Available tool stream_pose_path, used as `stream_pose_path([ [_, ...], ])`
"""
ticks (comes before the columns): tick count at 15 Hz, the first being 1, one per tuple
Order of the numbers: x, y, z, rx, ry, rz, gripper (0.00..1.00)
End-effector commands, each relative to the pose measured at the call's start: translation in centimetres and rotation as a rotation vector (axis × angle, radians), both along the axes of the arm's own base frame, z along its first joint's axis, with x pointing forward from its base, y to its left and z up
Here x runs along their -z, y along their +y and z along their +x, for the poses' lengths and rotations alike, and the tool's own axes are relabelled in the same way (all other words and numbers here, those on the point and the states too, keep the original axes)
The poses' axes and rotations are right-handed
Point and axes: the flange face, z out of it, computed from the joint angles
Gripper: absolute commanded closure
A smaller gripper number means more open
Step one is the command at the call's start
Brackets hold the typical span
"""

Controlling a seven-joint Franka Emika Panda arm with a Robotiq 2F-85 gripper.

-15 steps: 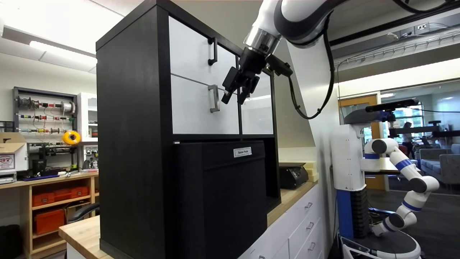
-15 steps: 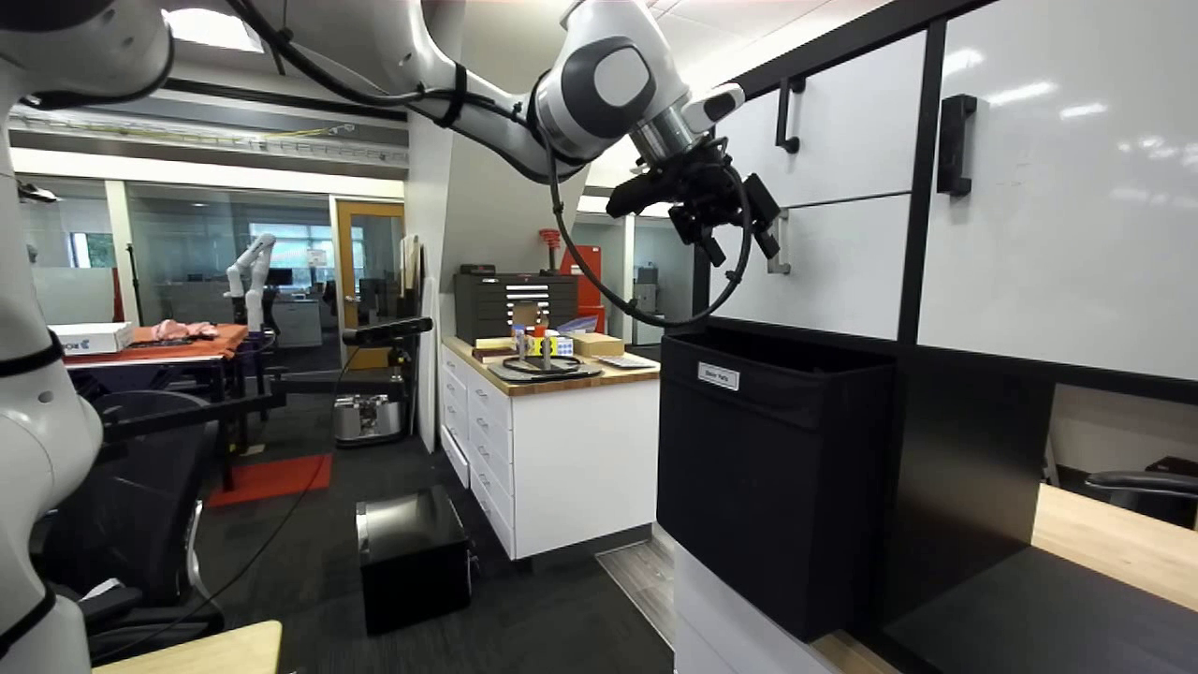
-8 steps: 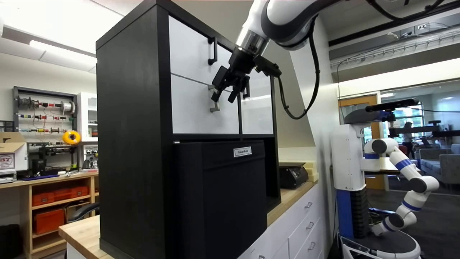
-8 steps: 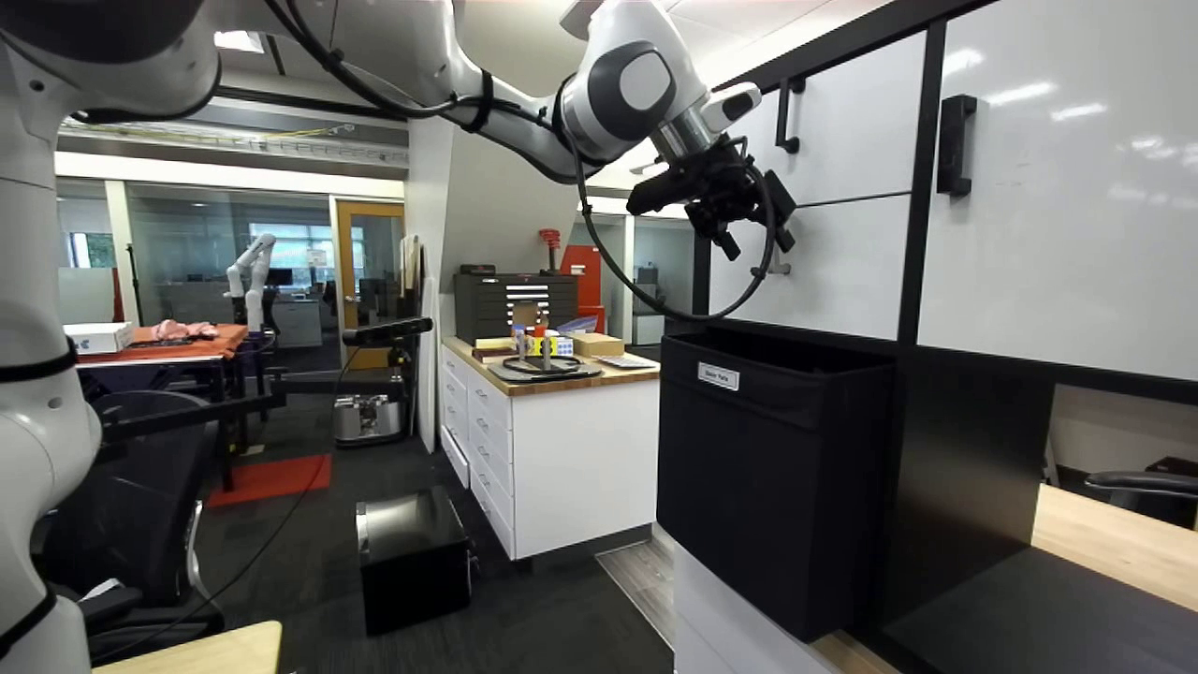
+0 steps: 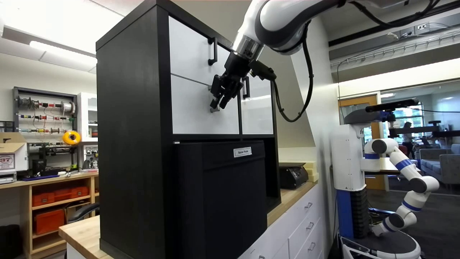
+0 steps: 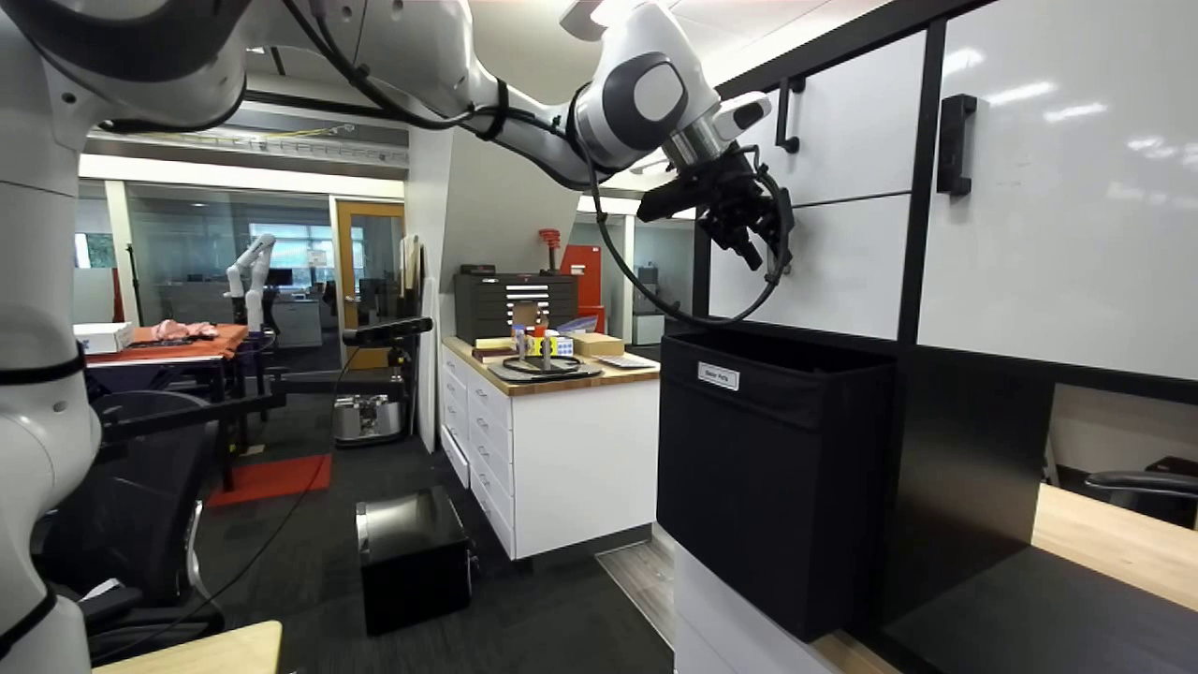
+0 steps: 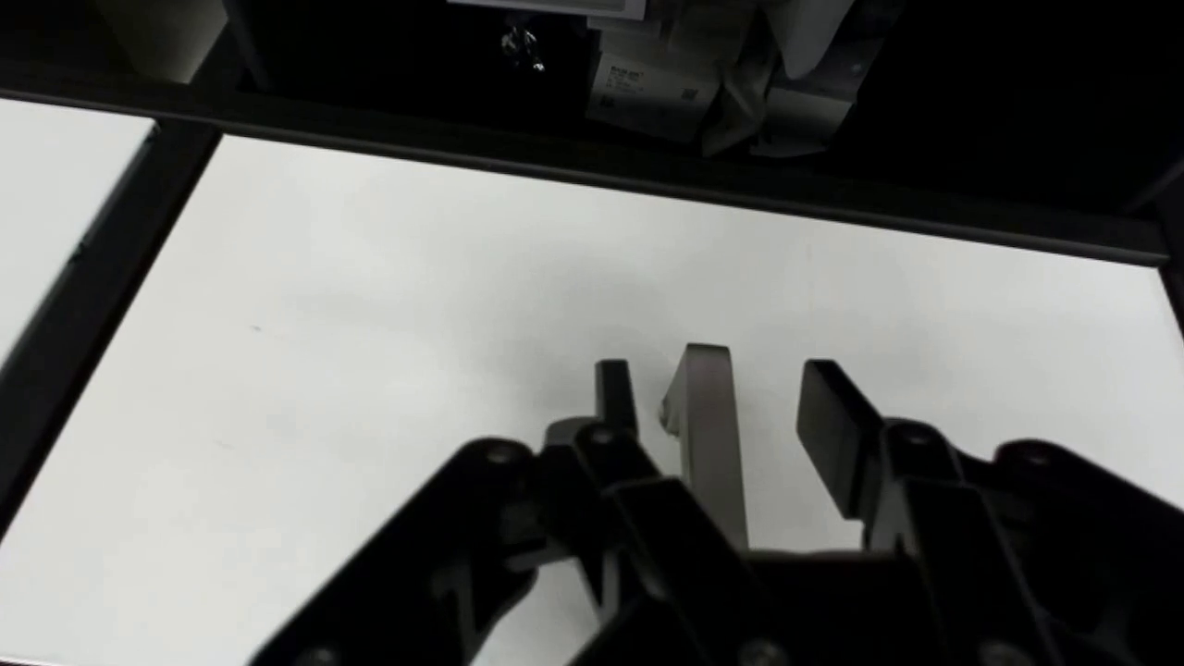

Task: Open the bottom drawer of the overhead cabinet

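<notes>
Large black box-shaped overhead cabinet with white fronts (image 5: 129,122): near, standing on a pale wooden worktop (image 5: 81,232); its face shows in both exterior views.
Wide white-fronted bottom drawer in a black frame (image 7: 398,305): closed, the lower of two stacked fronts on the left of the cabinet's face.
Black two-fingered gripper (image 7: 717,393): fingers (image 7: 826,435) spread, one on each side of a small vertical grey metal handle (image 7: 714,444); in the wrist view a strip of white front shows between the bar and each finger. How deep the bar sits between them I cannot tell.
Handle: at the middle of the drawer's front, mostly hidden by the gripper in an exterior view.
White-and-grey jointed arm (image 5: 284,25): slants down from the upper right in an exterior view, with a black cable (image 5: 311,79) looped on its right.
White upper front (image 5: 190,50): directly above the drawer, with a black bar handle (image 5: 214,52).
White panel (image 6: 1058,243): right of the drawer, across a black upright (image 6: 925,168).
Black fabric bin (image 5: 233,187): below the drawer, open at the top, a small white label (image 5: 242,152) on its face.
White robot with blue bands (image 5: 348,158): far right in an exterior view.
</notes>
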Motion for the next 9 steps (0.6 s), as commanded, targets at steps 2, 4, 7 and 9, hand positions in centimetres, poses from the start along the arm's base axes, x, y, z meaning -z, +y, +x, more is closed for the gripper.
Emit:
stream_pose_path([
  [2,-0.17,-0.11,0.69,-0.022,-0.018,0.005,0.85],
  [4,-0.07,-0.03,0.65,-0.025,-0.018,0.002,0.95],
  [7,-0.09,-0.21,0.47,-0.023,-0.019,0.000,0.94],
  [9,-0.06,-0.15,0.15,-0.023,-0.018,-0.001,0.94],
])
